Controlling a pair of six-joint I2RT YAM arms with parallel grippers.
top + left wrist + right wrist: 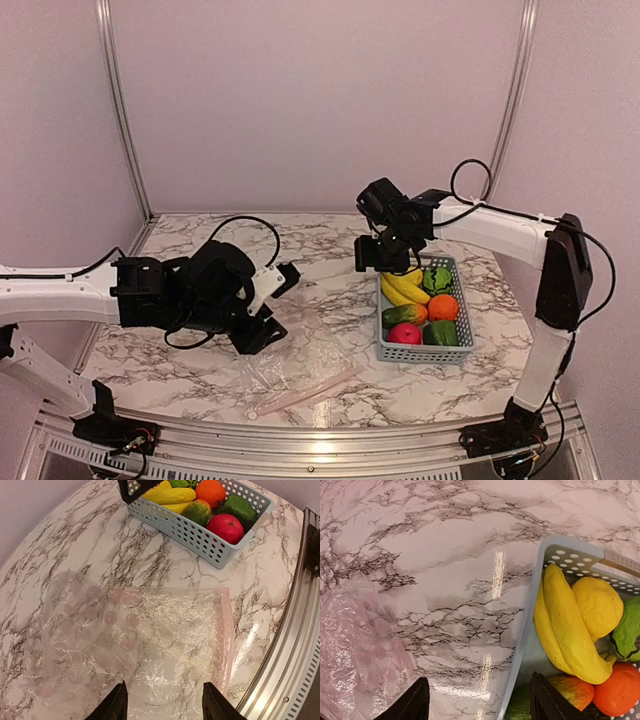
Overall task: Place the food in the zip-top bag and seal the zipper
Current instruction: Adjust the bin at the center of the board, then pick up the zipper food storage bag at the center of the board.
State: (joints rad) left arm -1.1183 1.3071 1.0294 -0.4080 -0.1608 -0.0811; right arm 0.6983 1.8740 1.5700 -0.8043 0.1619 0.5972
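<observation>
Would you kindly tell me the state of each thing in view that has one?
Clear crinkly plastic zip-top bag: lying flat, empty.
Pinkish-white zipper strip: sealed or not, cannot tell.
Grey-blue perforated plastic basket: upright, holding the food.
Small plastic toy food: in the basket.
Left claw: open, empty.
Right claw: open, empty.

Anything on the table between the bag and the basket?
Nothing: only bare marble table separates the bag from the basket, clearest in the left wrist view.
</observation>
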